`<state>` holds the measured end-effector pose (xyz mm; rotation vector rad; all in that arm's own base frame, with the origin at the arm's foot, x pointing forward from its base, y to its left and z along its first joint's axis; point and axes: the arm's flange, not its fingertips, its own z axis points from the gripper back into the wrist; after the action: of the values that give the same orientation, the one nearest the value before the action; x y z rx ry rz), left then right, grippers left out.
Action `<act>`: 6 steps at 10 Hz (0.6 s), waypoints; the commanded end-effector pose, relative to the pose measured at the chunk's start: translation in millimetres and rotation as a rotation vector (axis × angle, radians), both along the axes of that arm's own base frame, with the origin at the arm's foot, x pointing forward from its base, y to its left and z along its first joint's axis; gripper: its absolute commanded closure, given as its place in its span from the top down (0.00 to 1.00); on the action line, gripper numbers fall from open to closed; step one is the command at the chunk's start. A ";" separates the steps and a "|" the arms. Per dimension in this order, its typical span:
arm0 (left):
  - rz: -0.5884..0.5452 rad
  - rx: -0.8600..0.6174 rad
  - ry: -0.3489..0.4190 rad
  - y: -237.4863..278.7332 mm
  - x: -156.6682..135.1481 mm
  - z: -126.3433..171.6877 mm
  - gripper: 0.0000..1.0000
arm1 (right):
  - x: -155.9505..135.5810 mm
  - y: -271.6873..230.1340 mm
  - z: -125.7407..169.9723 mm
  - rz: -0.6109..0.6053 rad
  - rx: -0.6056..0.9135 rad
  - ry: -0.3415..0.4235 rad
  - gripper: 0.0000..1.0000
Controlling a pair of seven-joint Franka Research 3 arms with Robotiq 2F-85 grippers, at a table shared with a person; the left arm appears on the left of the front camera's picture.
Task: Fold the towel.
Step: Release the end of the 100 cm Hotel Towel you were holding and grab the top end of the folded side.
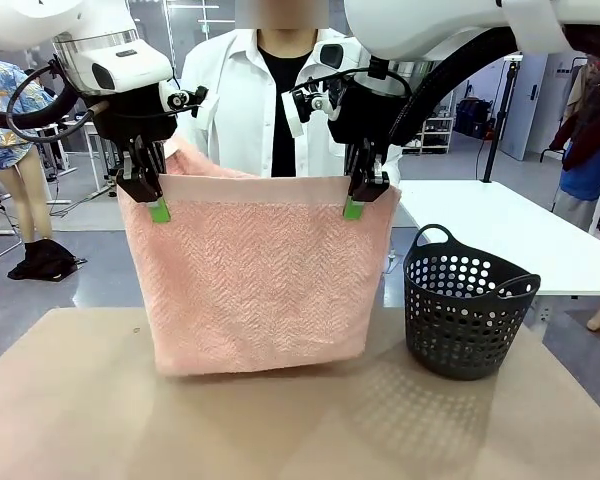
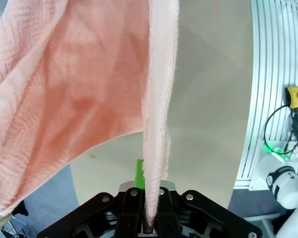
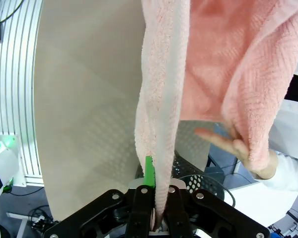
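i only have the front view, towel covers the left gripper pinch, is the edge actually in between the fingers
observer: Yes. In the left wrist view the left gripper is shut on the towel, and the plain band at the towel's edge runs straight down into the closed jaws.
operator: and the right one
observer: Same there. The right wrist view shows the right gripper shut on the towel's edge, right beside its green pad.
operator: whats behind the towel, is the far half hanging free
observer: No. In the right wrist view the person's hand holds the far layer up at its corner, apart from the gripper.
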<state>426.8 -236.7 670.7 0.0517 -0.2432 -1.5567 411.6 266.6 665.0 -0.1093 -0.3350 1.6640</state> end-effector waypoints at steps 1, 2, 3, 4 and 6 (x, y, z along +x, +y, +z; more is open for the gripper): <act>0.002 0.002 -0.004 0.8 -0.2 1.4 0.00 | -0.1 -0.4 0.2 0.001 -0.001 0.001 0.00; 0.002 0.002 -0.004 0.8 -0.2 1.4 0.00 | -0.1 -0.4 0.2 0.001 -0.001 0.001 0.00; 0.002 0.002 -0.004 0.8 -0.2 1.4 0.00 | -0.1 -0.4 0.2 0.001 -0.001 0.001 0.00; 0.002 0.002 -0.004 0.8 -0.2 1.4 0.00 | -0.1 -0.4 0.2 0.001 -0.001 0.001 0.00; 0.002 0.002 -0.004 0.8 -0.2 1.4 0.00 | -0.1 -0.4 0.2 0.001 -0.001 0.001 0.00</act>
<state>426.8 -236.7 670.7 0.0517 -0.2432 -1.5567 411.6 266.6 665.0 -0.1093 -0.3350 1.6640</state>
